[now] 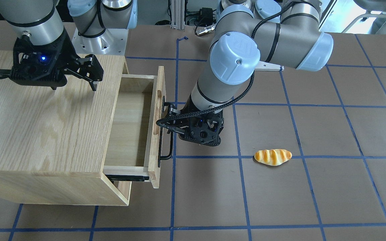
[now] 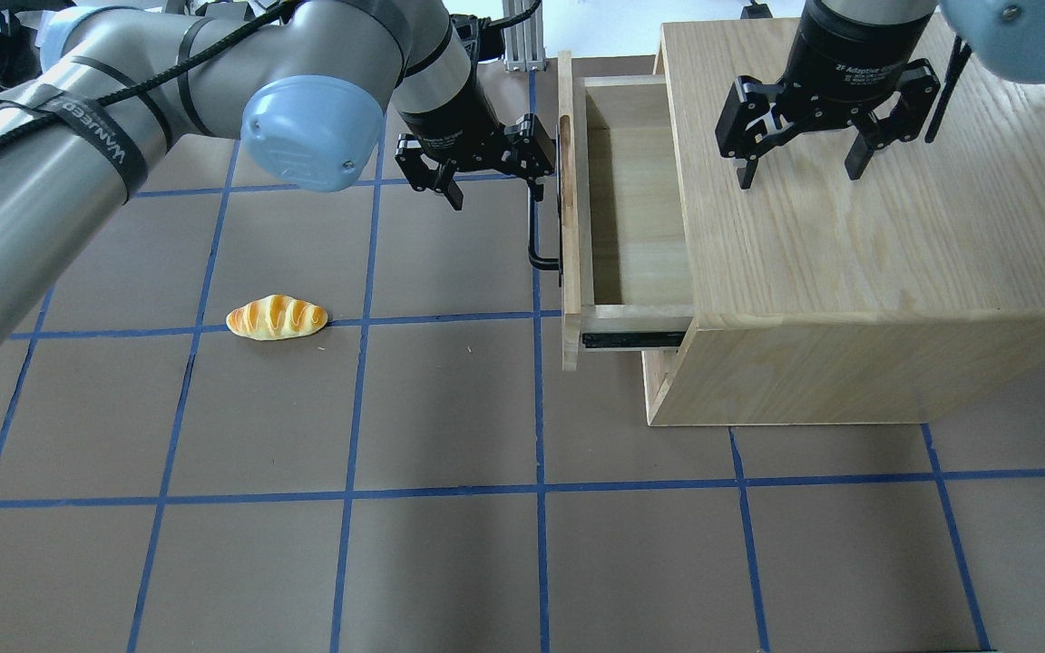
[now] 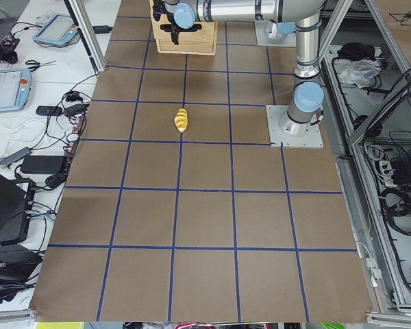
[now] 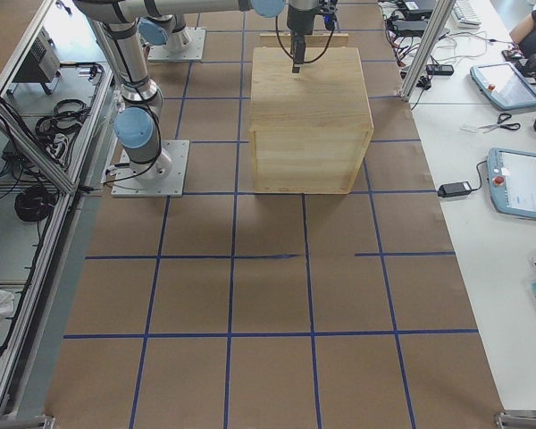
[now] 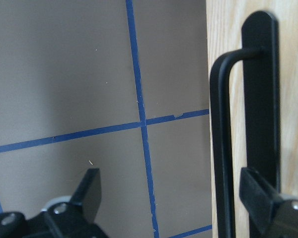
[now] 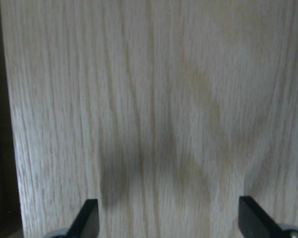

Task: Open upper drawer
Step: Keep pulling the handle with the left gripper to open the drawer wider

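Observation:
The upper drawer [image 1: 130, 127] of the light-oak cabinet [image 1: 39, 127] stands pulled out, and its inside is bare. It also shows in the overhead view [image 2: 631, 209]. Its flat front [image 2: 568, 272] carries a long black bar handle [image 2: 534, 238]. My left gripper [image 2: 493, 189] is open beside the drawer front. In the left wrist view the handle [image 5: 221, 148] stands between its spread fingers, close to the right finger [image 5: 265, 196]. My right gripper [image 2: 799, 170] is open and empty just above the cabinet top [image 2: 894, 236], also seen in the right wrist view [image 6: 171, 223].
A bread roll [image 2: 277, 318] lies on the brown table with blue grid lines, left of the drawer in the overhead view. It also shows in the front-facing view [image 1: 272, 157]. The left arm's elbow [image 1: 236, 58] hangs over the table to the right of the drawer in the front-facing view.

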Controlling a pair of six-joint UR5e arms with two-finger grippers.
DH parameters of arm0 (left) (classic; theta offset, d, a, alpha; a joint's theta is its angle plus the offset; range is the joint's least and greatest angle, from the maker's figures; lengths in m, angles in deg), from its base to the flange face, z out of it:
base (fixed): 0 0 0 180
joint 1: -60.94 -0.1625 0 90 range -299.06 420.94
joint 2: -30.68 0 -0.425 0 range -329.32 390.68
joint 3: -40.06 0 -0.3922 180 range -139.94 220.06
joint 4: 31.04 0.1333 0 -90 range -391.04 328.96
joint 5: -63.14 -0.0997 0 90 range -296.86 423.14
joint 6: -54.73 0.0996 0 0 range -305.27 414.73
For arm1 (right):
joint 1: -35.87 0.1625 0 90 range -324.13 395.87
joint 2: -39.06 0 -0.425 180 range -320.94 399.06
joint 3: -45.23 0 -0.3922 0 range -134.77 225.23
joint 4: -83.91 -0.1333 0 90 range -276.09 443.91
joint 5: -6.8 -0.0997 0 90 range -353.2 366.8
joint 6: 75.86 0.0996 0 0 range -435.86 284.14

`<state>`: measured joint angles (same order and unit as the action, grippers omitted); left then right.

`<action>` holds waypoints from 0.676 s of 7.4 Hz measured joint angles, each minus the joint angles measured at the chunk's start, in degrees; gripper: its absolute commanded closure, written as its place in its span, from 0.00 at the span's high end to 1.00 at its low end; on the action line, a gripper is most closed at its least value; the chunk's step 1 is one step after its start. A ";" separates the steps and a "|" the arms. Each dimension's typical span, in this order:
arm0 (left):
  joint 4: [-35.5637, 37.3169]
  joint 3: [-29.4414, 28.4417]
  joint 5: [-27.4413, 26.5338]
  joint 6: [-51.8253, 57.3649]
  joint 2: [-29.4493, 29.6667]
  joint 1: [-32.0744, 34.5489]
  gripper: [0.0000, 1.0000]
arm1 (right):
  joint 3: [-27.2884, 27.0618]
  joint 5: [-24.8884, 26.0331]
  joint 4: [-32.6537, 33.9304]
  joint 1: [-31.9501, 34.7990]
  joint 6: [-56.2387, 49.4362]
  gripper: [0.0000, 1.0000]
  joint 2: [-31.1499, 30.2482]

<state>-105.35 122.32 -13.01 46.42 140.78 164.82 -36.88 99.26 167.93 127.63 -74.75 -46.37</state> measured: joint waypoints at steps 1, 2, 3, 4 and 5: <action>0.13 -0.01 -0.19 0.23 0.05 -0.08 1.00 | -0.01 0.00 0.00 0.00 0.01 1.00 0.00; 0.18 -0.05 -0.33 0.43 0.06 -0.18 1.00 | -0.02 0.00 0.00 0.00 -0.03 1.00 0.00; 0.21 -0.06 -0.44 0.52 0.07 -0.25 1.00 | -0.01 0.00 0.00 0.00 -0.03 1.00 0.00; 0.18 -0.07 -0.66 0.60 -0.03 -0.37 1.00 | 0.00 0.00 0.00 0.00 -0.01 1.00 0.00; 0.10 -0.10 -1.01 0.88 -0.17 -0.60 1.00 | 0.01 0.00 0.00 0.00 -0.03 1.00 0.00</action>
<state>-105.25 122.23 -14.03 47.29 140.61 164.22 -36.87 99.26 167.93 127.63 -74.78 -46.37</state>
